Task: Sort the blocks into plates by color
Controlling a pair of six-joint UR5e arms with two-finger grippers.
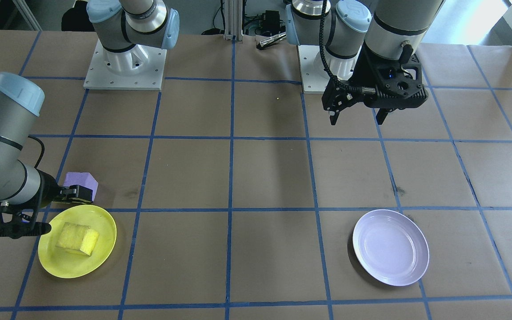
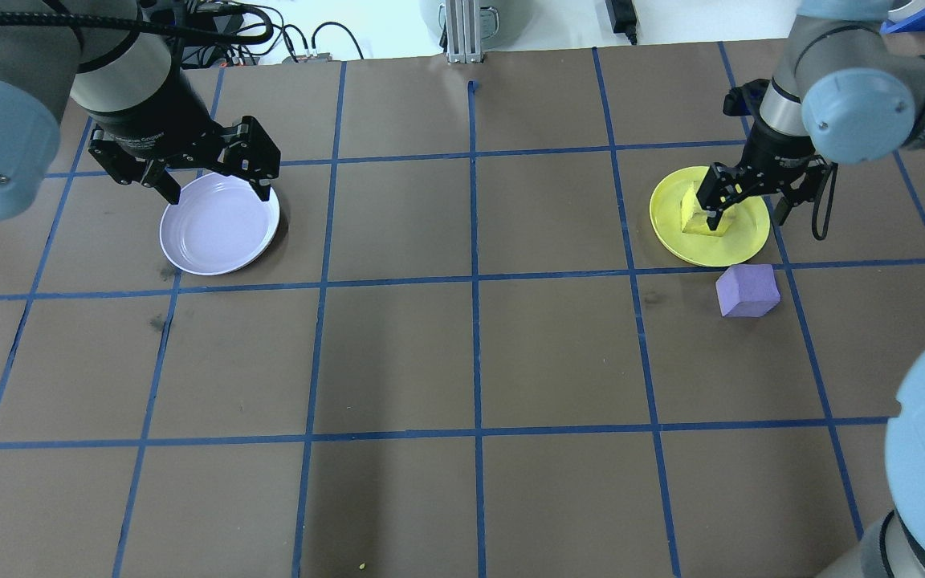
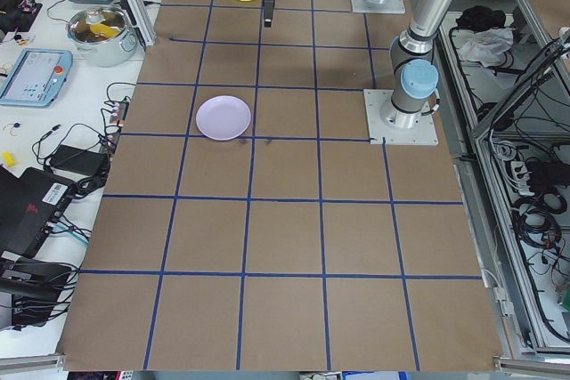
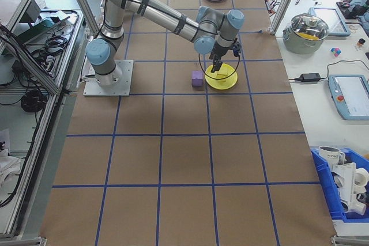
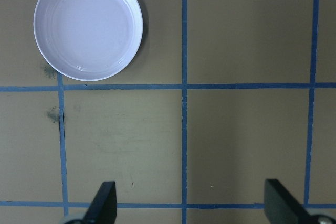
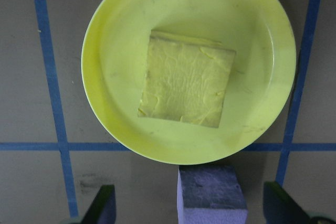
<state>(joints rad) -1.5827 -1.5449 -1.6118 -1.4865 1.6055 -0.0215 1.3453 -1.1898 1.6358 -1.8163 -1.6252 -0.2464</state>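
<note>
Your right hand [image 2: 743, 210] hangs spread wide above the yellow plate [image 6: 115, 103], gripping nothing; in its wrist view both fingertips [image 6: 102, 203] sit far apart at the bottom corners with the purple block [image 6: 211, 195] between them. You can see the yellow block [image 6: 188, 86], a rough, wrinkled foam cube, resting flat in the middle of that smooth, round, shallow plate. The purple block, matte and grainy with square edges, stands on the brown paper surface [image 2: 470, 361] just outside the plate's rim, on the robot's side of it. Your left hand [image 2: 189, 160] is also wide open and empty, held just short of the near edge of the lavender plate [image 2: 219, 225], a glossy round dish with a raised rim and nothing in it. Blue tape lines divide the surface into squares, and the two plates lie well apart at opposite sides.
</note>
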